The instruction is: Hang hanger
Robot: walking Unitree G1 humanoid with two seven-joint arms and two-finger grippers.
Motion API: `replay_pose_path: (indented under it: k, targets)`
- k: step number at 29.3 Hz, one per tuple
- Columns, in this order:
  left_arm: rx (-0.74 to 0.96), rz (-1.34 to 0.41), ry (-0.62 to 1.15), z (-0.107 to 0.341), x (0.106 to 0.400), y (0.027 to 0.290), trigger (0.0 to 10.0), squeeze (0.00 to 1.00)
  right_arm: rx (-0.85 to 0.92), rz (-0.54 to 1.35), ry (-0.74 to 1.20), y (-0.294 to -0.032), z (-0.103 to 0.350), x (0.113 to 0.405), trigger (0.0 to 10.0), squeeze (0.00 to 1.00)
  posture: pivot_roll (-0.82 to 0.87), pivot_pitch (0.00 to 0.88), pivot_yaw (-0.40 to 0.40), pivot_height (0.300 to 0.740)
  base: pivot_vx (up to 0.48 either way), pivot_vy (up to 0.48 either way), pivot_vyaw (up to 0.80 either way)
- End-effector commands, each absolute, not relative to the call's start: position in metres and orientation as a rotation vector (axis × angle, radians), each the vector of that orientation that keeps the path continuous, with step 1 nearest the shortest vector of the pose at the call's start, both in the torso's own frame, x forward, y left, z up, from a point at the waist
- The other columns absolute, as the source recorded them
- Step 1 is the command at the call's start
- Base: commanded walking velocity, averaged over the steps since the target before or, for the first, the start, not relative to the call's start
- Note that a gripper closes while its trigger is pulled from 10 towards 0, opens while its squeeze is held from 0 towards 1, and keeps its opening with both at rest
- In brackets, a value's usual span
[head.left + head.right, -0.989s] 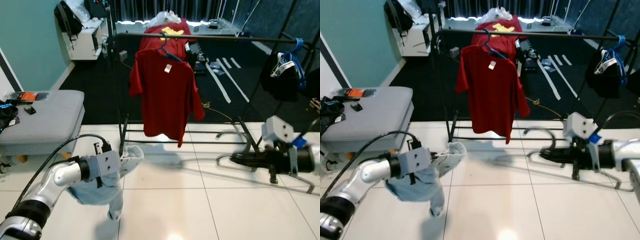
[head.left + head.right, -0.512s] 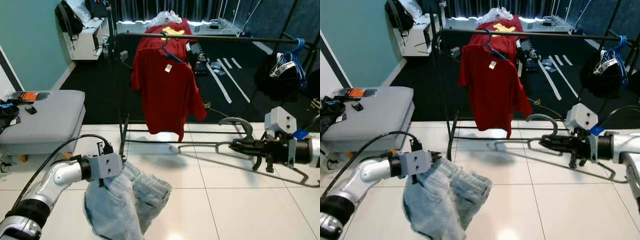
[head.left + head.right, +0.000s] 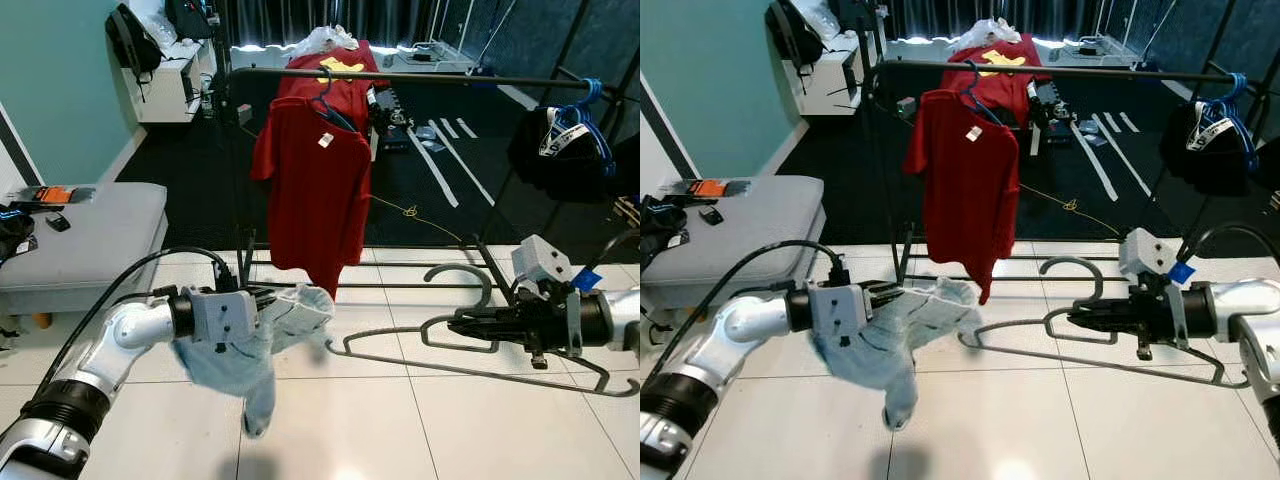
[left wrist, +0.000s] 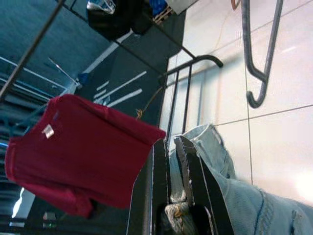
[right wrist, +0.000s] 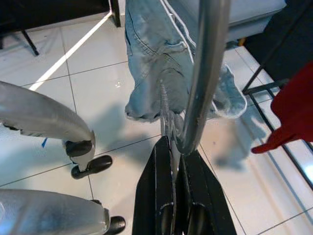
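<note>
With the right gripper [image 3: 1077,318] clamped on the grey hanger [image 3: 1080,335] and the left gripper [image 3: 878,297] pinching the denim jeans [image 3: 890,345], both below the rack rail [image 3: 1060,70], you likely dress the hanger next.

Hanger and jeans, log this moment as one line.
left tool: shut on jeans, held above floor | right tool: shut on hanger, level | rail: red shirt hung | hanger not yet on rail

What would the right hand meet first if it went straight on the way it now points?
Probably the light denim jeans held up by the left hand. The right hand, gripping the grey hanger, points across at them, though depth is uncertain.
</note>
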State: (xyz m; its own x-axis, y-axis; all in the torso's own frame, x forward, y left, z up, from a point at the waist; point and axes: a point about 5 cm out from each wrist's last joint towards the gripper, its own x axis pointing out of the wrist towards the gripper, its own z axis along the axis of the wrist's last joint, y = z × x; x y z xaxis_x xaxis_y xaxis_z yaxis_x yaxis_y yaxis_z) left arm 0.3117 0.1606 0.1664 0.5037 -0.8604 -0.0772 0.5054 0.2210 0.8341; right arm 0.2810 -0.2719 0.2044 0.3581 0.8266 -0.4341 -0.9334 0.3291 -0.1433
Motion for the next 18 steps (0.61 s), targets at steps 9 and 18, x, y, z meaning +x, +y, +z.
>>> replay_pose_path:
  k: [9,18]
  targets:
    - [0.997,-1.064,-0.474,0.168,0.313,0.146,10.0,0.00,-0.351,1.195,0.226,-0.272,0.236,0.279,10.0,0.00,-0.02,0.038,-0.013,0.740,0.000,0.000,0.00]
    - [0.962,-1.050,-0.489,0.171,0.314,0.142,10.0,0.00,-0.306,1.302,0.387,-0.281,0.243,0.261,10.0,0.00,-0.03,0.043,-0.004,0.740,0.000,0.000,0.00]
